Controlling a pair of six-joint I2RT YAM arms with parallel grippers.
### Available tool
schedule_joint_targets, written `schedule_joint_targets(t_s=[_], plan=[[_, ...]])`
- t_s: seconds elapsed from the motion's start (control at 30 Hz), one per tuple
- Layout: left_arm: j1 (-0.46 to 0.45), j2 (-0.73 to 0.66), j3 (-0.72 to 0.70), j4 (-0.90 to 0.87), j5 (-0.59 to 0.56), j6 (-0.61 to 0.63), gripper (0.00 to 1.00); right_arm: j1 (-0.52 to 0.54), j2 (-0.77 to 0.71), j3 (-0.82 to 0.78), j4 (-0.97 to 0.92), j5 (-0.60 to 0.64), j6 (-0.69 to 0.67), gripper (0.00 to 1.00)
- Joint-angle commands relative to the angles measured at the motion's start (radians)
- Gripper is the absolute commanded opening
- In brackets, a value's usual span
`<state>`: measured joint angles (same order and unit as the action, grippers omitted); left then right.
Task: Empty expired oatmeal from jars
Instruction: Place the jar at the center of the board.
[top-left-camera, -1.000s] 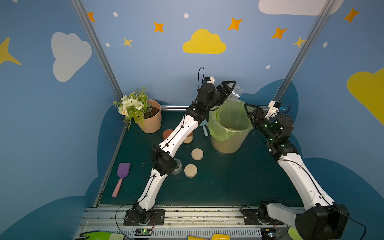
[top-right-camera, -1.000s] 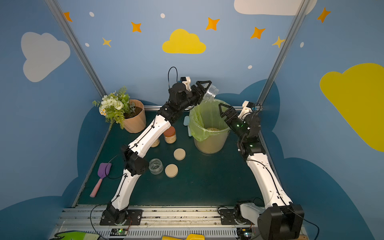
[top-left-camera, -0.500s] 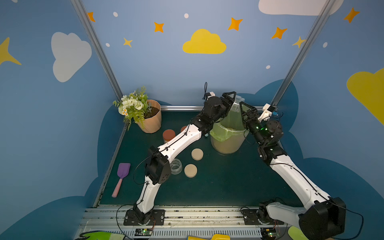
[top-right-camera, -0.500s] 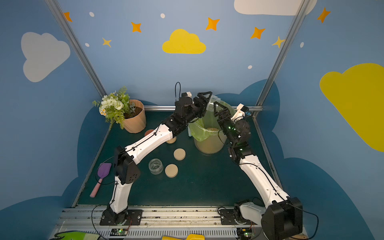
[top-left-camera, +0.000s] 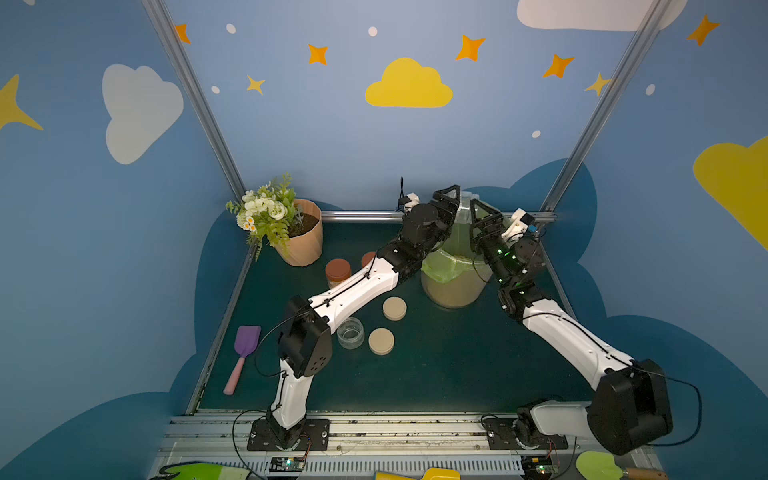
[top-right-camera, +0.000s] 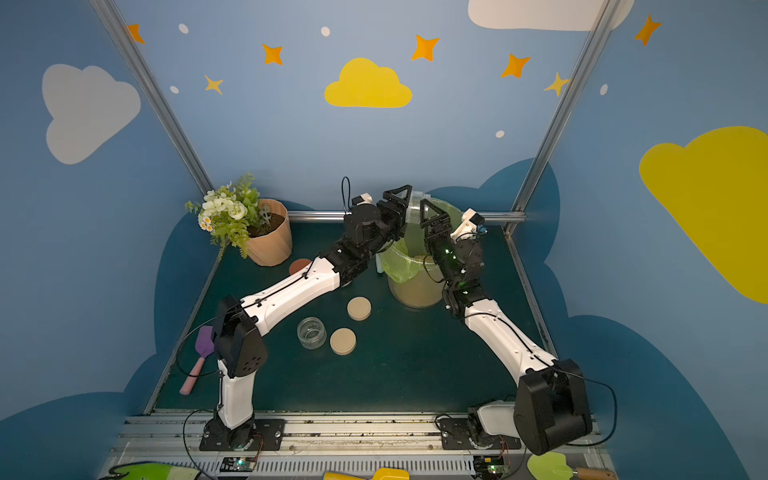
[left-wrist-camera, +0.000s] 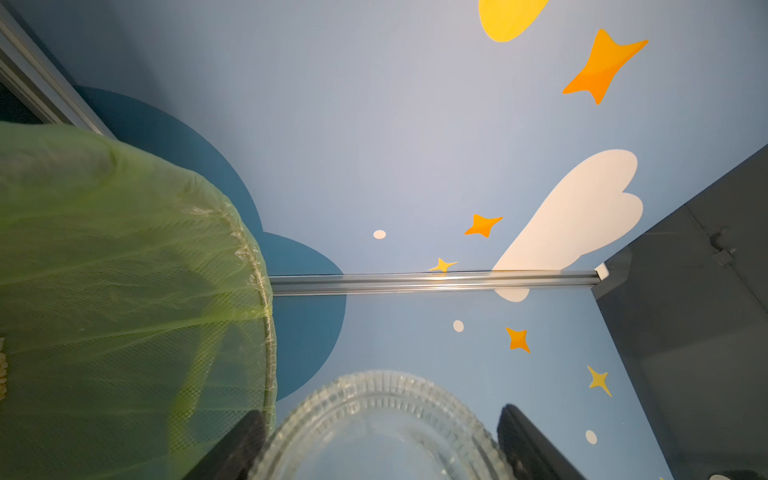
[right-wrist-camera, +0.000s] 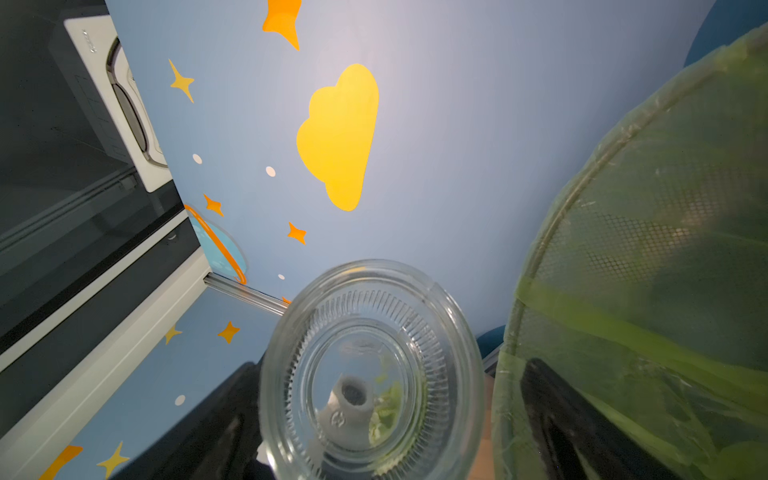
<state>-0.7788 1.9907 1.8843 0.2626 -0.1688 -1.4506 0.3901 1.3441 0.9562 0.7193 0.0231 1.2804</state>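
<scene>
Oatmeal lies pale and loose inside the bin, within its green liner; the bin stands toward the back of the bench. Both arms meet above the bin's rim. The left tool is clamped on a clear, lidless jar held in the air over the far side of the bin. In the left wrist view the jar sits pinched between two dark fingers, with the liner just beside it. The jar looks empty: the right wrist view sees through its ribbed base. The right tool is just beside this jar with its jaws spread apart. In its wrist view the jar shows between the fingers, and one finger stands clear of the glass, against the liner. Whether the other finger touches the jar I cannot tell.

Near the left arm's elbow an open jar stands upright on the bench, empty, with two beige lids lying flat just beside it, one nearer the bin. A red-lidded jar stands shut near the pot of flowers at the back left. Another red lid peeks out from behind the left forearm. A purple scoop with a pink handle lies by the bench's left edge, well apart from the jars.
</scene>
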Motion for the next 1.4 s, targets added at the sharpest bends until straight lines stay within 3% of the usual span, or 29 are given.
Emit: schedule_joint_targets(t_s=[0.0,0.9,1.37], plan=[[-0.008,-0.015,0.012,0.105,0.002,-0.03,0.1,0.014,0.006,0.009,0.046,0.013,0.025,0.97],[-0.008,-0.005,0.005,0.089,0.017,-0.027,0.09,0.027,0.083,0.098,0.148,-0.059,-0.023,0.97],[-0.015,-0.021,-0.041,0.118,0.017,-0.078,0.09,0.03,0.136,0.101,0.244,-0.032,-0.029,0.88]])
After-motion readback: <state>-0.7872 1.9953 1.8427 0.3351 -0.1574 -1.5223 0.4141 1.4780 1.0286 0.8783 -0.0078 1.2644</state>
